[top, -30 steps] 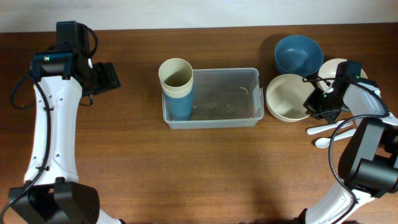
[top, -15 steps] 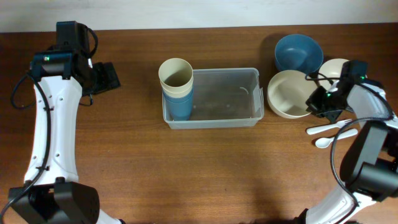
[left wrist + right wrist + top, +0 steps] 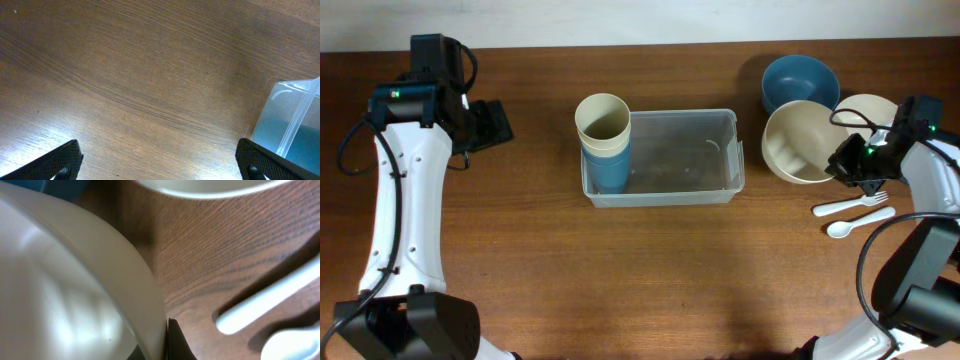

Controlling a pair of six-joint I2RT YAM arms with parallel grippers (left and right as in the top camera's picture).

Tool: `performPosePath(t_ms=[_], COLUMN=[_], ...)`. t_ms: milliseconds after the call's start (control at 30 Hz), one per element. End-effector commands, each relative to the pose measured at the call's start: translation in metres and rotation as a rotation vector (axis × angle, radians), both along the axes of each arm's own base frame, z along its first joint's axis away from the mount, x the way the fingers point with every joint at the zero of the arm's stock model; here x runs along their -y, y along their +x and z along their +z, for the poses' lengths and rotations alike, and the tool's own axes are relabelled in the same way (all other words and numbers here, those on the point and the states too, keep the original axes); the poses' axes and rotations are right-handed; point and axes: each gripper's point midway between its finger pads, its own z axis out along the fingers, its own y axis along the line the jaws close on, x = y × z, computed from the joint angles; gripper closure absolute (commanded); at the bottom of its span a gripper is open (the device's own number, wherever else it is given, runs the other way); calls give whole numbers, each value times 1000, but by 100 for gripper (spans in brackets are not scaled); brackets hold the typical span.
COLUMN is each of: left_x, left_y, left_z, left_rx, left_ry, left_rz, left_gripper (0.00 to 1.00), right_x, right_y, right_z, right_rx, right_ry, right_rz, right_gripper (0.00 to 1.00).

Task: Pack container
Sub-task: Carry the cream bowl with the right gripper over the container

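Observation:
The container (image 3: 665, 158), a clear rectangular bin, sits mid-table with a stack of cups (image 3: 604, 140), cream over blue, at its left end. To its right, my right gripper (image 3: 842, 161) is shut on the rim of a cream bowl (image 3: 802, 140), which is lifted off the table, a little tilted. In the right wrist view that cream bowl (image 3: 75, 285) fills the left side and its wall is pinched at my right gripper (image 3: 164, 342). My left gripper (image 3: 490, 124) hangs open far to the left over bare wood. In the left wrist view the left gripper (image 3: 160, 162) holds nothing and the container's corner (image 3: 295, 120) shows at the right.
A blue bowl (image 3: 801, 82) and a second cream bowl (image 3: 873, 107) stand behind the held bowl. A white fork (image 3: 850, 206) and a white spoon (image 3: 858, 223) lie just in front of the right gripper. The table's far edge runs along the top.
The right gripper has moved right and back with the cream bowl, lifting it up off the table. The left arm has not moved.

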Motion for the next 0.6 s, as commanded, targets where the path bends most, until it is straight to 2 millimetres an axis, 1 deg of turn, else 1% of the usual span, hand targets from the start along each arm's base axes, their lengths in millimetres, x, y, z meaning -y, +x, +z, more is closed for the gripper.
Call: performPosePath(t_ms=[0,100,200,233,300,400,567], left_x=[-2,-2,-2,-2,-2,-2,-2], left_y=[-2,-2,-2,-2,-2,-2,-2], left_z=[-3,-3,-3,-3,-3,-3,-3], left_rx=[-7,-7,-7,-7,-7,-7,-7], left_ry=[0,0,0,0,0,0,0], left_rz=[15,15,15,15,15,15,15], left_gripper=[0,0,0,0,0,0,0], right_x=[1,-4,-8,-14,-28,-53,-97], right_y=[14,14,7,1,-1,-2,-4], right_z=[59,100,132,156,172,180,174], right_rx=[141,197,199,188,196,201,175], right_ry=[-29,-71,-150,-222,-246,-238,-216], right_rz=[23,74,105,129,161,223,339], right_gripper=[96,96,96,96,96,96,96])
